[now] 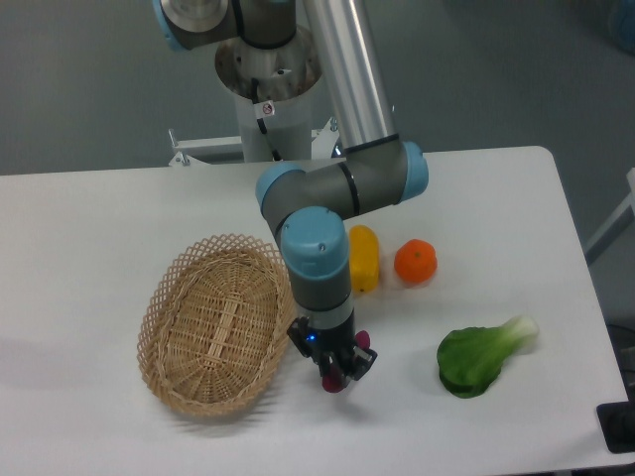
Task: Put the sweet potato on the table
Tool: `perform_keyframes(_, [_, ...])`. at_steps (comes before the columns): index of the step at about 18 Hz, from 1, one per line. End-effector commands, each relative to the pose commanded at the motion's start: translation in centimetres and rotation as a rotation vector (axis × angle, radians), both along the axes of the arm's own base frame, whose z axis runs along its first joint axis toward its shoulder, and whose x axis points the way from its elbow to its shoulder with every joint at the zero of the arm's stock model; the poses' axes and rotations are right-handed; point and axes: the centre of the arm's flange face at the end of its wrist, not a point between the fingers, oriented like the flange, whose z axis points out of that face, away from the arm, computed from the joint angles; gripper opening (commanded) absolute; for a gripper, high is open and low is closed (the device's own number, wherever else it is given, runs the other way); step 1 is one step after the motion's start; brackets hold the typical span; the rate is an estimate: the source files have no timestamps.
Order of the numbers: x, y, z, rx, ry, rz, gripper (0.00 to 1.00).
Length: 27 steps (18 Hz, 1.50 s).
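Tool at lower centre of frame, clenched on small magenta-purple sausage-shaped sweet potato, low over large white smooth desk. Oval woven wicker basket just left. Yellow elongated vegetable, round orange fruit, green leafy vegetable to right.

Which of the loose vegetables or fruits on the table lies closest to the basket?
The yellow vegetable, lying just right of the basket's upper rim. The orange fruit sits further right, and the green leafy vegetable is farthest.

Bright, even overhead light; soft shadows, slight blur.
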Motion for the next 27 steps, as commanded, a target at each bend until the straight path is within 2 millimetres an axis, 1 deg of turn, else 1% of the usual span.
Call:
perform_keyframes(3, [0.1,0.0,-0.2,-0.001,-0.003,-0.001,0.34])
perform_keyframes(6, [0.2,0.0,-0.2,-0.003,-0.003,-0.002,0.34])
perform_keyframes(7, [0.1,0.0,-0.2,-0.001,-0.003,-0.002,0.38])
perform_keyframes(8, [0.0,0.1,0.1,0.002,0.002,-0.002,0.57])
perform_keyframes(10, [-0.1,0.3,1.1,0.016,0.014,-0.002,0.96])
perform_keyframes(11, [-0.2,0.4,1.7,0.022,0.021,0.000,1.00])
perform_keyframes(15, [-1.1,1.1,5.4,0.082,0.059,0.038,1.00])
perform_keyframes(16, [-1.8,1.1,6.8,0.103,0.072,0.065,1.00])
perform_keyframes(18, [-2.6,1.1,8.2,0.139,0.072,0.144,1.00])
perform_keyframes(19, [-3.6,0.5,9.4,0.159,0.080,0.182,1.00])
perform_keyframes(21, [-4.8,0.1,11.7,0.183,0.109,0.198,1.00])
perform_keyframes(22, [-6.2,-1.0,13.4,0.194,0.138,0.222,1.00])
perform_keyframes(23, [-7.3,-2.1,14.7,0.199,0.161,0.244,1.00])
perform_keyframes(25, [-8.9,-4.0,17.2,0.210,0.200,0.248,1.00])
perform_keyframes(27, [-11.4,-7.4,19.1,0.172,0.235,0.207,1.00])
